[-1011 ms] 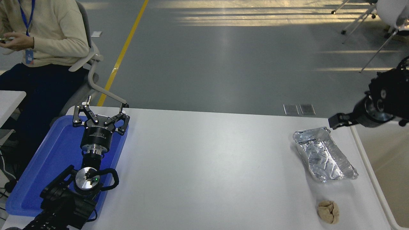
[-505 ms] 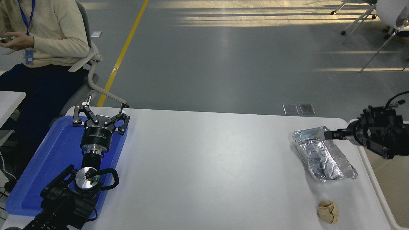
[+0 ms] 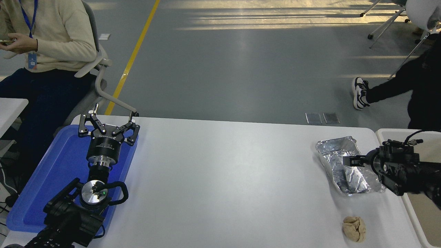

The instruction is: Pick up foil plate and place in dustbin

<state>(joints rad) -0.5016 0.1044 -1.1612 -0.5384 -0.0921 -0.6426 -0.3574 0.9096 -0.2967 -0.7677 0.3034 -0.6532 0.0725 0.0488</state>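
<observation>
Reaching sideways over foil plate [image 3: 346, 165]: right pincer [image 3: 348, 161] grip state unclear. Thin wall may crumple, slip short of dustbin [image 3: 383, 133] off surface's right edge.

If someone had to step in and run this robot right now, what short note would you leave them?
Left gripper: open, parked over the blue tray at the table's left.
Right gripper: reaching in from the right over the foil plate; I cannot tell whether it is open or shut.
Foil plate: on the white table, near the right edge, not lifted.
Dustbin: beside the table's right edge.
A tan paper ball lies nearer the camera than the plate; leave it.
Done: approach only.
Left: grip, lift, carry right, drop in the dustbin.
</observation>
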